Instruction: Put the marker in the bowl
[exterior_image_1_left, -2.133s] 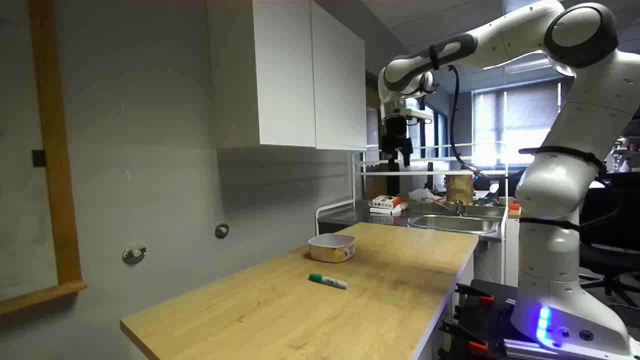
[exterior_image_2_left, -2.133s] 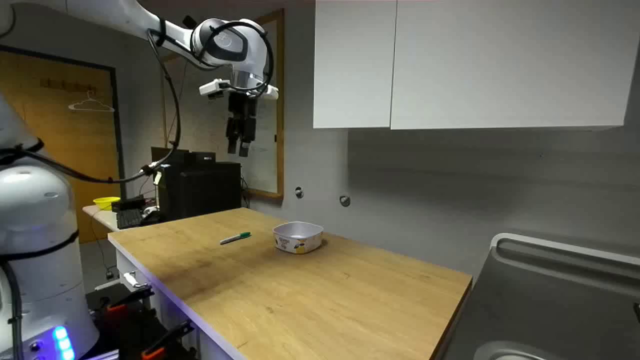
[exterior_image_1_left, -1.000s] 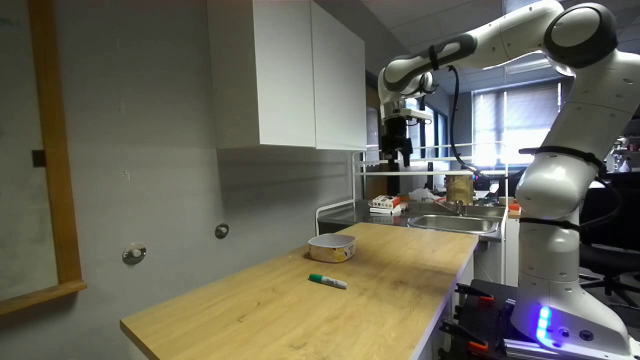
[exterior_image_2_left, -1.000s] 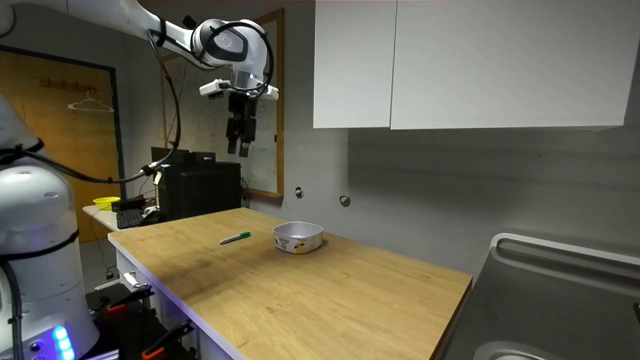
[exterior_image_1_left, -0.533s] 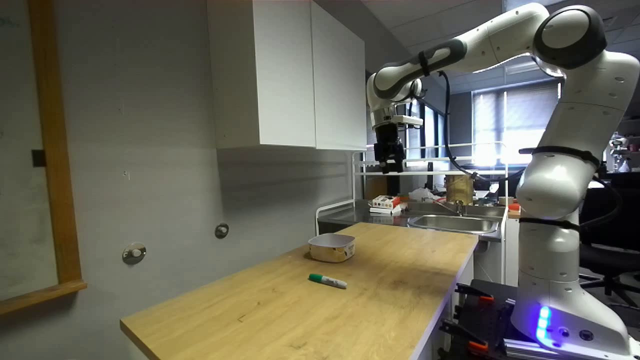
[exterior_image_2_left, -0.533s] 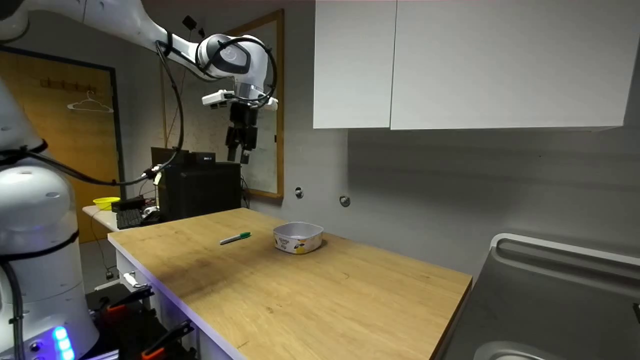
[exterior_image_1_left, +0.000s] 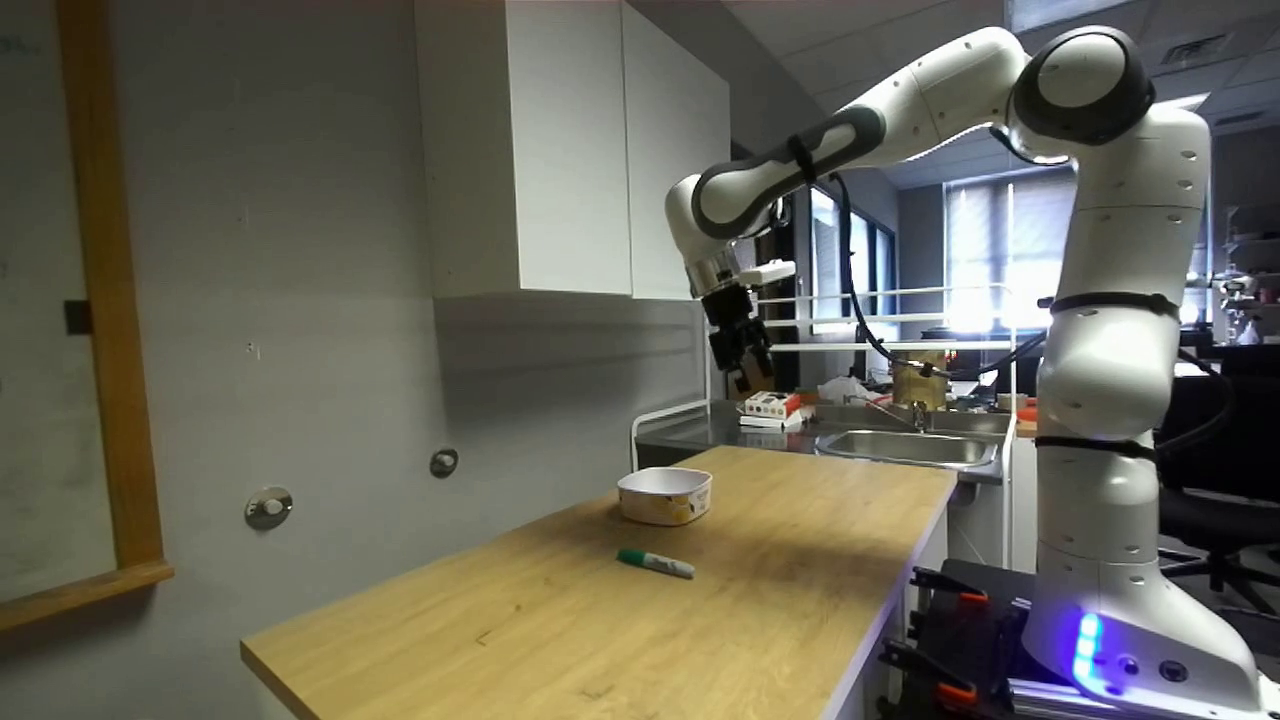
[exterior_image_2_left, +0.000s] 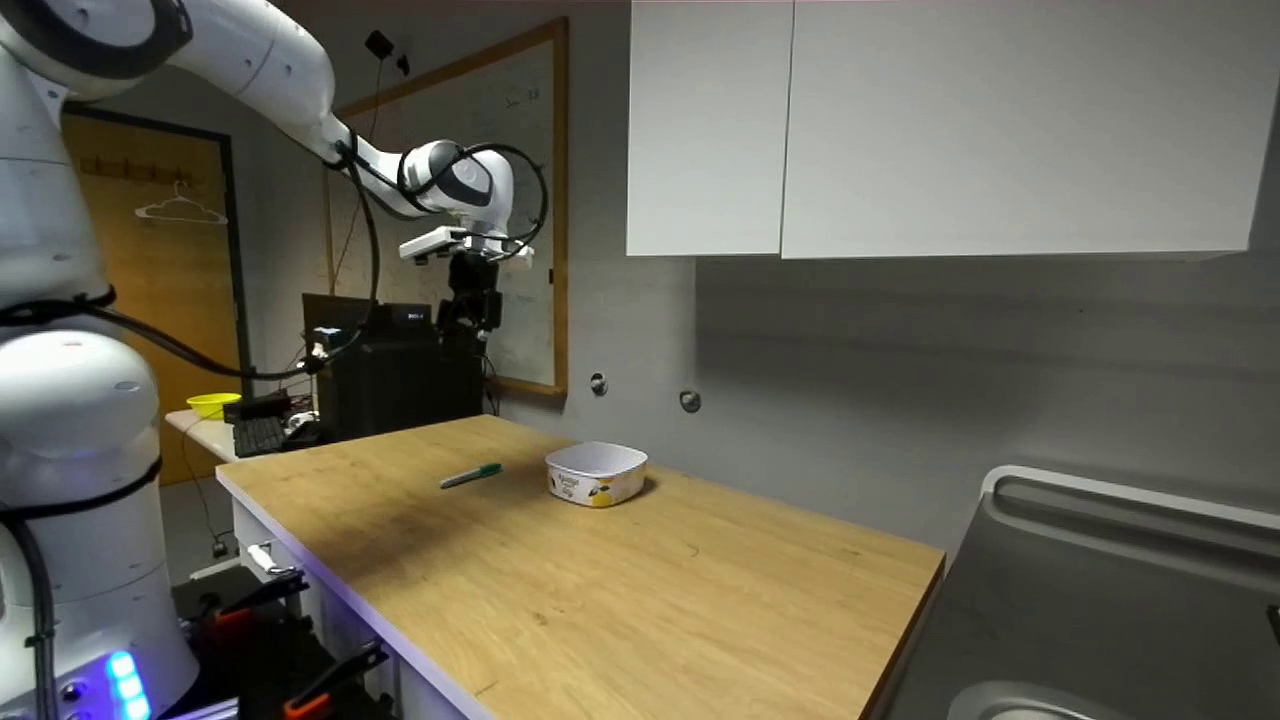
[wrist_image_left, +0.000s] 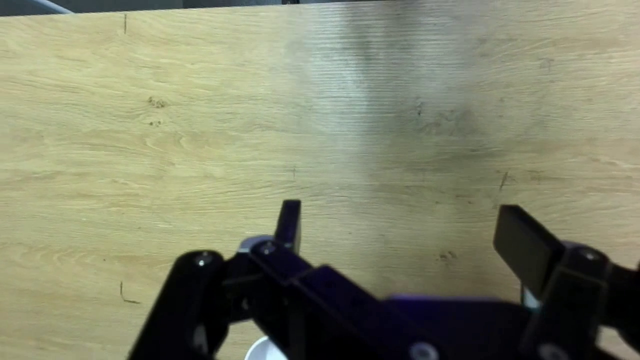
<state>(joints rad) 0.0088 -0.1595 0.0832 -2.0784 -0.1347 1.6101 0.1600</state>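
The marker (exterior_image_1_left: 655, 563) lies flat on the wooden table, with a green cap and a whitish body; in an exterior view it also shows (exterior_image_2_left: 470, 476). A small pale bit of it (wrist_image_left: 529, 300) shows behind the right finger in the wrist view. The bowl (exterior_image_1_left: 665, 508) is whitish with a fruit print and stands upright beside the marker, nearer the wall; it also shows in an exterior view (exterior_image_2_left: 597, 487). Only its rim edge (wrist_image_left: 262, 350) shows in the wrist view. My gripper (wrist_image_left: 395, 225) is open and empty, tilted, well above the table in both exterior views (exterior_image_1_left: 755, 376) (exterior_image_2_left: 467, 338).
The wooden table (exterior_image_1_left: 560, 640) borders a grey wall. White cabinets (exterior_image_1_left: 620, 150) hang above on the wall. A metal sink (exterior_image_1_left: 905, 447) and small boxes (exterior_image_1_left: 772, 405) stand beyond the table's end. Clamps (exterior_image_2_left: 335, 675) sit near the robot base.
The arm has reached forward and lowered; my gripper is lower, nearer the wall side and now tilted. The marker and the bowl have not moved.
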